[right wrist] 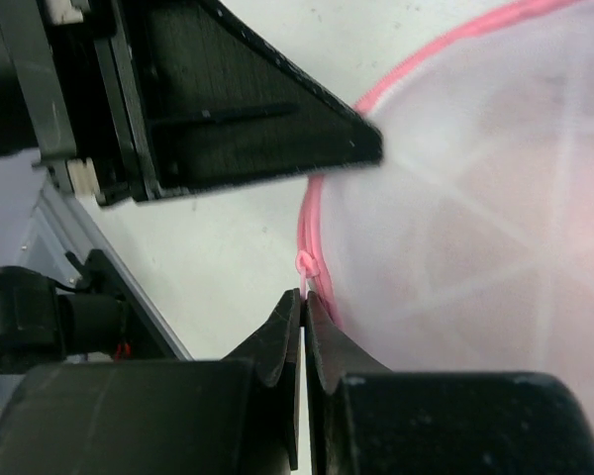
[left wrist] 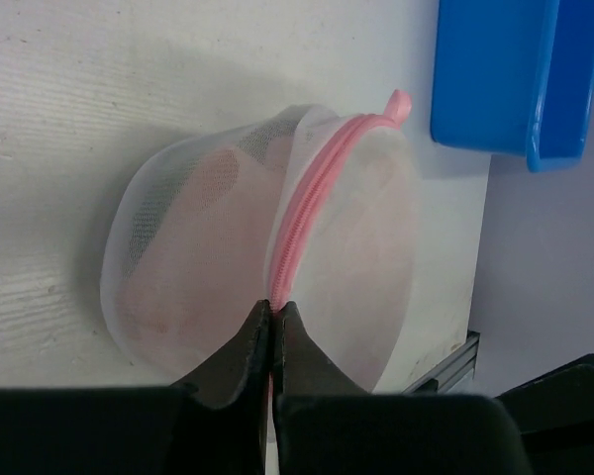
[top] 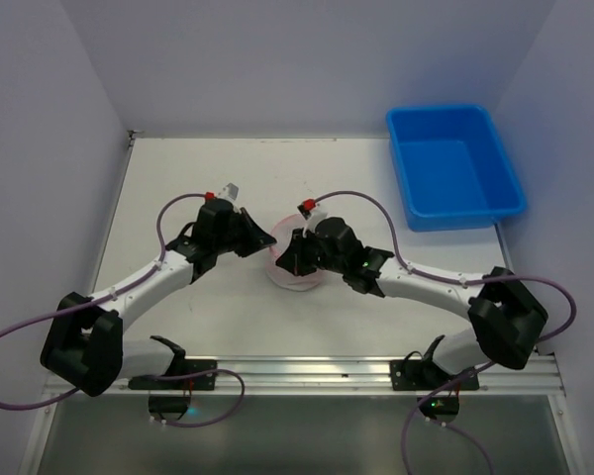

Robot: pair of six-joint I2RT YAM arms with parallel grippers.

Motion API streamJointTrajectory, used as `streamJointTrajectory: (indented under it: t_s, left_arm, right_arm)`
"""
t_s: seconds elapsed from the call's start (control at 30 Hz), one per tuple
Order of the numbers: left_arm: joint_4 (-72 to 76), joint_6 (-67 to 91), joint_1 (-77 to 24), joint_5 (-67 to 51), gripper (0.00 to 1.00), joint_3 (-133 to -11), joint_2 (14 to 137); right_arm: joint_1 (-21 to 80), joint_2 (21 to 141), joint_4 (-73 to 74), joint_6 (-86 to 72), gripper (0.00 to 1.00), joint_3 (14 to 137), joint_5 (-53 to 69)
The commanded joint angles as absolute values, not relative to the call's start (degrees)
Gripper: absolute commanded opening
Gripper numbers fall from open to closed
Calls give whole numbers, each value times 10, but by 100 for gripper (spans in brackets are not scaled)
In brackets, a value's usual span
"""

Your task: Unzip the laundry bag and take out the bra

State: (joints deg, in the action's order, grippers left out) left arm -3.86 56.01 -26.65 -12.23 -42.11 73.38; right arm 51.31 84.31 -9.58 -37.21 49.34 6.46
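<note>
Left end effector (left wrist: 274, 315) on laundry bag (left wrist: 178, 247)

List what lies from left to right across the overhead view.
In order: left gripper → laundry bag → blue bin. The right gripper overlaps the bag, so it is left out.

the laundry bag (left wrist: 198, 267) is translucent white mesh with pink zipper trim (left wrist: 302, 213); the bra (left wrist: 213, 178) inside shows pale pink. the bin (left wrist: 495, 69) is bright blue, the table (left wrist: 79, 99) off-white, the fingers (left wrist: 240, 364) black.
</note>
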Motion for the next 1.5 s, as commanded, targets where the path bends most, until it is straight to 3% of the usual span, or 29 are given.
streamJointTrajectory:
  t_s: [0.0, 0.3, 0.43, 0.57, 0.6, 0.67, 0.77, 0.8, 0.9, 0.93, 1.03, 1.13, 1.27, 1.43, 1.47]
  left_arm:
    - [-19, 556, -265, -107, 0, -413, 735]
    - [-49, 490, -252, -100, 0, -428, 737]
    - [-54, 431, -244, -118, 0, -467, 770]
    - [-90, 369, -240, -127, 3, -581, 837]
    - [-96, 367, -239, -128, 14, -604, 853]
    - [-107, 364, -237, -138, 25, -660, 889]
    - [-125, 380, -231, -154, 54, -700, 902]
    - [-137, 386, -227, -145, 75, -700, 890]
    - [-162, 403, -216, -95, 97, -670, 855]
    - [-171, 407, -214, -83, 100, -638, 826]
    - [-155, 427, -210, -62, 100, -555, 765]
    - [-100, 460, -211, -115, 94, -489, 737]
    - [-56, 486, -223, -179, 79, -469, 749]
    - [-37, 490, -248, -178, 63, -475, 767]
    - [-37, 490, -253, -178, 52, -475, 768]
  right_arm:
    - [514, 767, -49, -327, 0, 453, 22]
    - [360, 598, 83, -267, 0, 348, -27]
    - [362, 624, 77, -248, 0, 373, 16]
    - [397, 671, 28, -266, 0, 400, 88]
    - [408, 683, 20, -278, 0, 420, 94]
    - [450, 723, 7, -291, 0, 448, 95]
    - [483, 776, -25, -325, 0, 503, 102]
    - [489, 788, -42, -346, 0, 521, 111]
    - [494, 826, -60, -365, 0, 551, 106]
    - [494, 833, -60, -366, 0, 558, 105]
    - [495, 855, -61, -362, 0, 575, 110]
    - [499, 866, -63, -359, 0, 578, 114]
    - [505, 878, -65, -358, 0, 575, 114]
    - [510, 884, -65, -360, 0, 572, 109]
    - [510, 885, -64, -360, 0, 572, 107]
